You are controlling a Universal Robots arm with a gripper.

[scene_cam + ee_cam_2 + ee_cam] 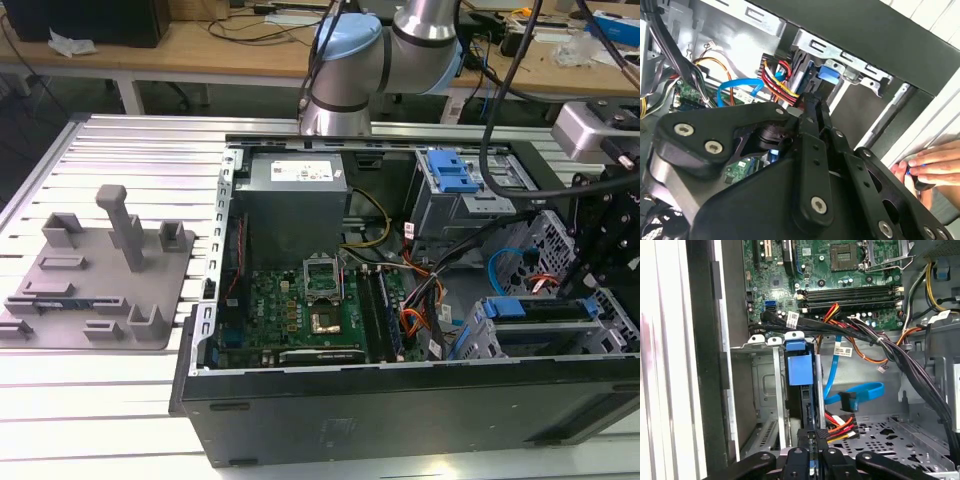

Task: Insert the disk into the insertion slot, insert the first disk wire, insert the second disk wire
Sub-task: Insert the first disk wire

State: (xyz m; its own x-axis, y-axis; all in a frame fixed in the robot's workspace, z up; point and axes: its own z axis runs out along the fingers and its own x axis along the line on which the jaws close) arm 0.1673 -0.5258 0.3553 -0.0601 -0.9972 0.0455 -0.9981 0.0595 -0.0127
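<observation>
disk sits in the insertion slot — jaws seemingly clamp a wire plug.

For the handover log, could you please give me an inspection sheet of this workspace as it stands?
Surface: the slotted metal table holds an open computer case.
Job's things: the disk, in its blue carrier, sits in the insertion slot of the drive cage.
Clutter: a grey fixture tray lies on the table at the exterior view's left.
Grippers: the gripper is at the disk's end, beside the red and yellow wire bundle.
Cables: a blue cable loops beside the cage; a black bundle crosses the case.
Surroundings: a person's hands are beyond the table's edge; a workbench stands behind.
</observation>
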